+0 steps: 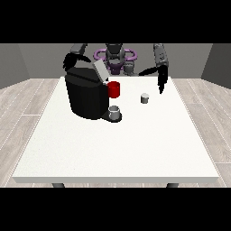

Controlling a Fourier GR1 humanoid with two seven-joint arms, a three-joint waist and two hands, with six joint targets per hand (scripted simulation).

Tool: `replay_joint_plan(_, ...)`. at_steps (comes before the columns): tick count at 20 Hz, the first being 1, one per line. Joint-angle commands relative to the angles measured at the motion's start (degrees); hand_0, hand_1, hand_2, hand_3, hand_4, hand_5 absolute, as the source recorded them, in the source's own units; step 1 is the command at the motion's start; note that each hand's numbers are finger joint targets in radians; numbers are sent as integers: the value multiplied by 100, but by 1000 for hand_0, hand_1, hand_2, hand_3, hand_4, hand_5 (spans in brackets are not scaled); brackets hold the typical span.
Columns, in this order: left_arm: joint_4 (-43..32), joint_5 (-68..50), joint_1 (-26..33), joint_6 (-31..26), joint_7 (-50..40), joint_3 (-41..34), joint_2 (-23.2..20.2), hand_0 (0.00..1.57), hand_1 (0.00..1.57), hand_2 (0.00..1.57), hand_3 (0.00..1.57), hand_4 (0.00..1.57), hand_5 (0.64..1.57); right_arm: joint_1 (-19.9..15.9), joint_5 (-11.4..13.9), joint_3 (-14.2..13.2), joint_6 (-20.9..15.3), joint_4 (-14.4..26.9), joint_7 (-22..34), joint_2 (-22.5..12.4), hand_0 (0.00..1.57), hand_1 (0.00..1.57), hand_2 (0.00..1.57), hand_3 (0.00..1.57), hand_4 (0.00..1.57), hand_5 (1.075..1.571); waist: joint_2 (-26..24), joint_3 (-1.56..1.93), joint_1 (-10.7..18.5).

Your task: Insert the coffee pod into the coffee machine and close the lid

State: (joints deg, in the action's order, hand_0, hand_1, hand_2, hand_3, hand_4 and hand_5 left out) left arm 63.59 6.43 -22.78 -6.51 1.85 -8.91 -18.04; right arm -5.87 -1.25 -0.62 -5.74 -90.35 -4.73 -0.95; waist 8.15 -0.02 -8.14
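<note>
**Front view: pod sitting loose on the table**

The coffee machine [86,95] is a chunky matte black block with its grey lid [100,71] tilted up. A small pale cylinder, the coffee pod [145,98], stands on the white table [113,144], right of a red mug [114,89]. The hand at the view's right [161,83] hangs above the pod, fingers pointing down and relaxed, holding nothing. The hand at the view's left [69,61] is behind the machine; can't tell its fingers.

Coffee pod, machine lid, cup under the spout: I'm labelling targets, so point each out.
coffee pod [145,98]: front view, on its side wall.
lid [100,70]: front view, middle of the raised flap.
cup [115,112]: front view, on its front wall.
</note>
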Motion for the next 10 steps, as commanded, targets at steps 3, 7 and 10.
replay_joint_plan(3, -913, 425, -246, 237, 323, 119, 85, 0, 0, 0, 0, 0, 1571, -165, 17, 32, 47, 25, 215, -70, 0, 0, 0, 0, 337, 1571, 167, 0, -60)
replay_joint_plan(7, -1132, 675, -494, 66, 221, 301, -60, 0, 0, 0, 0, 0, 1571, -454, 103, -117, -177, 369, 423, -67, 0, 0, 0, 0, 393, 1571, 181, 1, 123)
replay_joint_plan(10, -1365, 806, -691, 54, 220, 308, -114, 0, 0, 198, 0, 0, 1571, -532, 25, -276, -31, 581, 420, -258, 0, 0, 0, 0, 371, 1571, 167, 1, 105)
